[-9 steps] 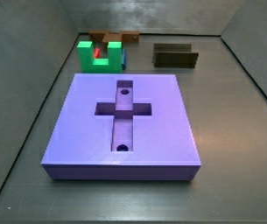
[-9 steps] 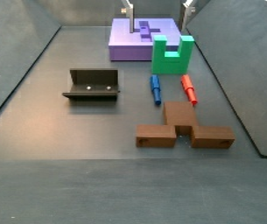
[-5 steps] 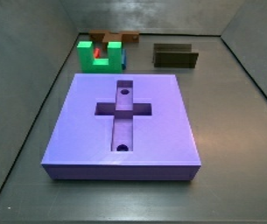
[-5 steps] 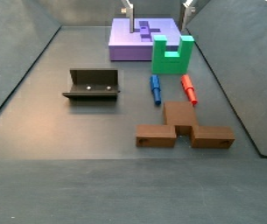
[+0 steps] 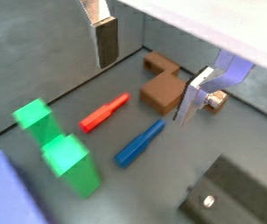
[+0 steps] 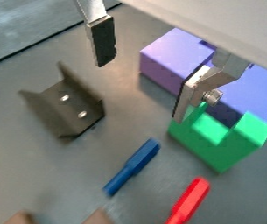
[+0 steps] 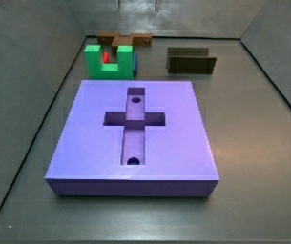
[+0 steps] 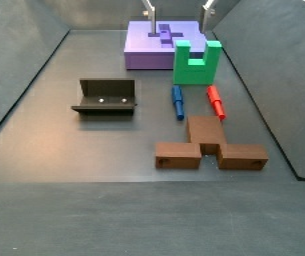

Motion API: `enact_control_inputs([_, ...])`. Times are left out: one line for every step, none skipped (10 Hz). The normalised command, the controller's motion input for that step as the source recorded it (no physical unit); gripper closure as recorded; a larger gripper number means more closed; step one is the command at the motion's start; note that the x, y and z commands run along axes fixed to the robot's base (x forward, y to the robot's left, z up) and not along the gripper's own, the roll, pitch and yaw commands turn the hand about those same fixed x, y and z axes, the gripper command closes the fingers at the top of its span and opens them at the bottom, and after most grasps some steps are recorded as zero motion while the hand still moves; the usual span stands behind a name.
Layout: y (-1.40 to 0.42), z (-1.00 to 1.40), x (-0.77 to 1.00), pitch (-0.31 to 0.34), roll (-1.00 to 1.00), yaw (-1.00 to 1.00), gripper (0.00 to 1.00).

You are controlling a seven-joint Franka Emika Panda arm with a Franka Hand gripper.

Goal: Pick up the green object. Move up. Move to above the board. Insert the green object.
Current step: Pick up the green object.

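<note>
The gripper (image 6: 147, 66) hangs high above the floor with its 2 flat silver fingers (image 6: 99, 39) spread wide and nothing between them; it touches no piece. In both wrist views the gap between the plates frames only bare floor and parts lying well below. In a side view only the fingertips (image 8: 151, 12) show at the upper edge, above the far end of the tray.

None of the 4 steps looks done. The green object (image 8: 195, 61) stands upright on the floor, prongs up, just beside the board (image 7: 135, 133) and apart from the gripper. The board's cross-shaped recess (image 7: 133, 118) is empty, its 2 round holes clear.

Near the green object lie a red peg (image 5: 104, 113) and a blue peg (image 5: 139, 143), side by side, with a brown block (image 8: 210, 146) beyond them. The fixture (image 8: 104, 97) stands well apart on the opposite side of the floor.

By my reading, the arm must first descend over the green object and close on it; lifting, carrying and inserting all remain.
</note>
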Motion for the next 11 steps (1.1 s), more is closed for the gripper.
enact_control_inputs([-1.00, -0.28, 0.00, -0.003, 0.22, 0.00, 0.00])
enact_control_inputs([-0.98, -0.44, 0.00, -0.006, 0.13, 0.00, 0.00])
enact_control_inputs([-0.75, -0.63, 0.00, -0.016, 0.00, 0.00, 0.00])
enact_control_inputs([-0.57, -0.61, 0.00, -0.024, -0.10, 0.00, 0.00])
enact_control_inputs([-0.34, -0.52, 0.00, -0.043, -0.12, 0.00, 0.00])
enact_control_inputs([-0.08, -0.43, 0.00, -0.076, -0.10, 0.00, 0.00])
enact_control_inputs([0.00, -0.29, -0.15, -0.041, -0.02, 0.00, 0.00])
enact_control_inputs([0.00, -0.25, -0.13, -0.043, -0.03, 0.00, 0.00])
enact_control_inputs([0.00, -0.25, -0.10, -0.053, 0.00, 0.01, 0.00])
enact_control_inputs([0.00, -0.28, -0.12, -0.039, 0.00, 0.00, 0.00])
enact_control_inputs([0.00, -0.27, -0.17, -0.020, 0.00, 0.00, 0.00])
